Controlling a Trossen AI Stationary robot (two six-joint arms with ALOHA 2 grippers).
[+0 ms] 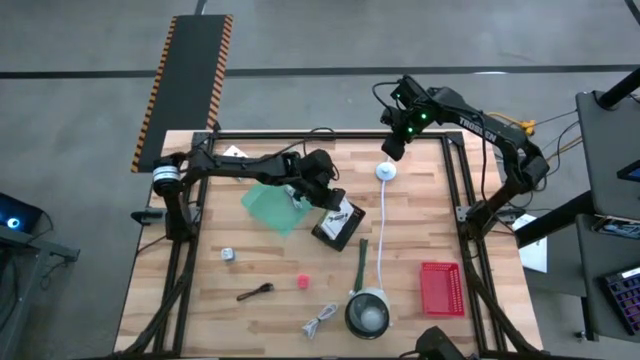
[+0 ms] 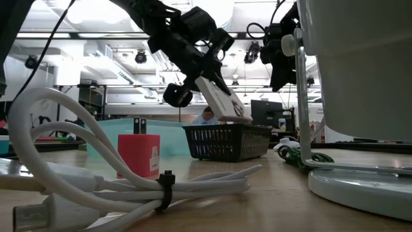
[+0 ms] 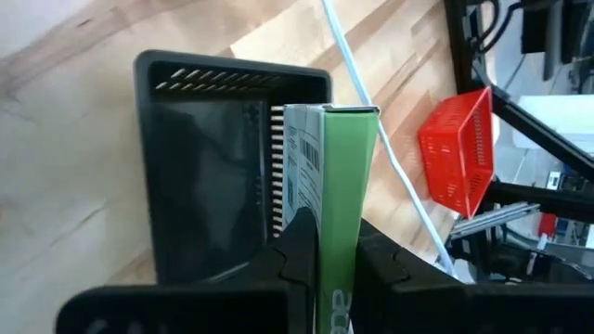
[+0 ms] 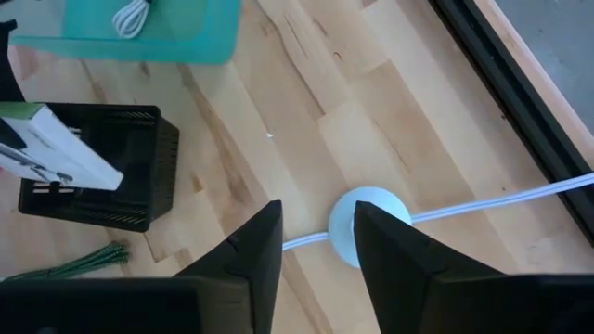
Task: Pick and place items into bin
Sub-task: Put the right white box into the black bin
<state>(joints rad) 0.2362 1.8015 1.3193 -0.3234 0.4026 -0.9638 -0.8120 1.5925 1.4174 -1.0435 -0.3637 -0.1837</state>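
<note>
We find the left gripper with jaws clamped on a green-and-white box, held above the black basket. Right gripper hangs with jaws apart over the white puck on the worktop.

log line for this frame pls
left gripper: shut on green-edged box, above black basket | right gripper: open, over white puck, holding nothing | phase: placing box

On my wooden worktop a long white cord runs from its round puck toward a round grey bowl. A red basket lies near the bowl. Beyond the worktop, a black mat with striped edges lies on the floor.
</note>
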